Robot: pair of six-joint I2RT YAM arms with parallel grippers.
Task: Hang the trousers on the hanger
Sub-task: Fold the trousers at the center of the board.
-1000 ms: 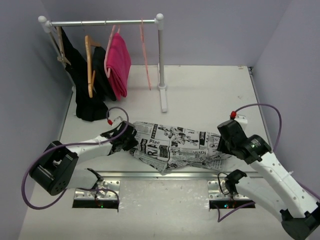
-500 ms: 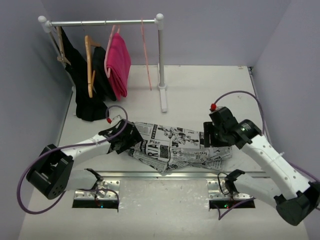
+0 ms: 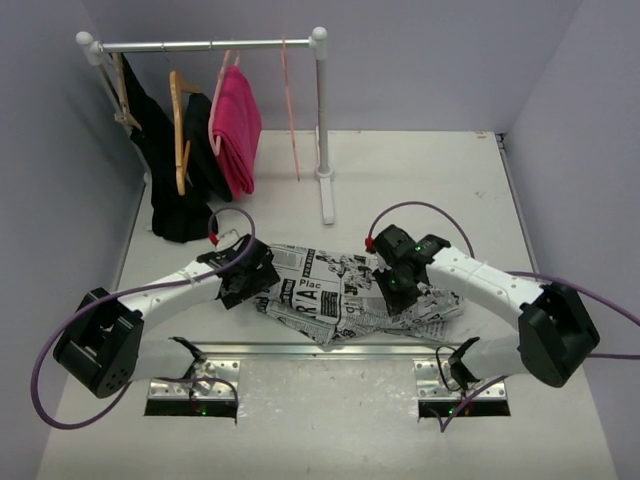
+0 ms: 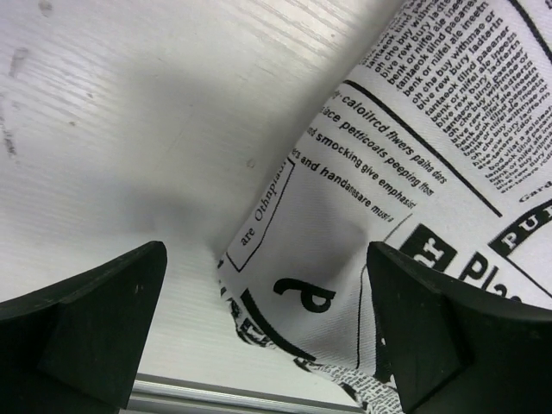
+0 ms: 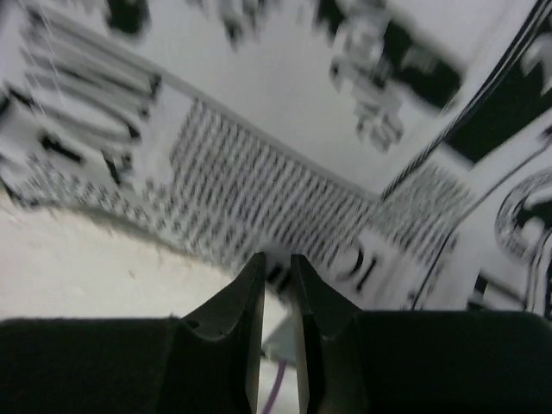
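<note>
The newspaper-print trousers [image 3: 335, 295] lie crumpled on the table between the two arms. My left gripper [image 3: 252, 283] is open at their left end. In the left wrist view a folded corner of the trousers [image 4: 345, 259] lies between the wide-apart fingers [image 4: 95, 332], touching neither. My right gripper [image 3: 397, 288] is low over the middle right of the trousers. Its jaws [image 5: 278, 266] are almost shut and hold nothing. The thin pink hanger [image 3: 291, 110] hangs bare on the rail at the back.
The clothes rail [image 3: 210, 45] stands at the back left on a white post [image 3: 323, 130]. It carries black garments [image 3: 175, 190], wooden hangers [image 3: 181, 135] and a pink garment [image 3: 237, 130]. A metal strip [image 3: 330, 350] runs along the table's near edge.
My left gripper has opened and let go of the trousers' left end. My right arm swung left from the right end to the middle, and its jaws closed above the fabric.
</note>
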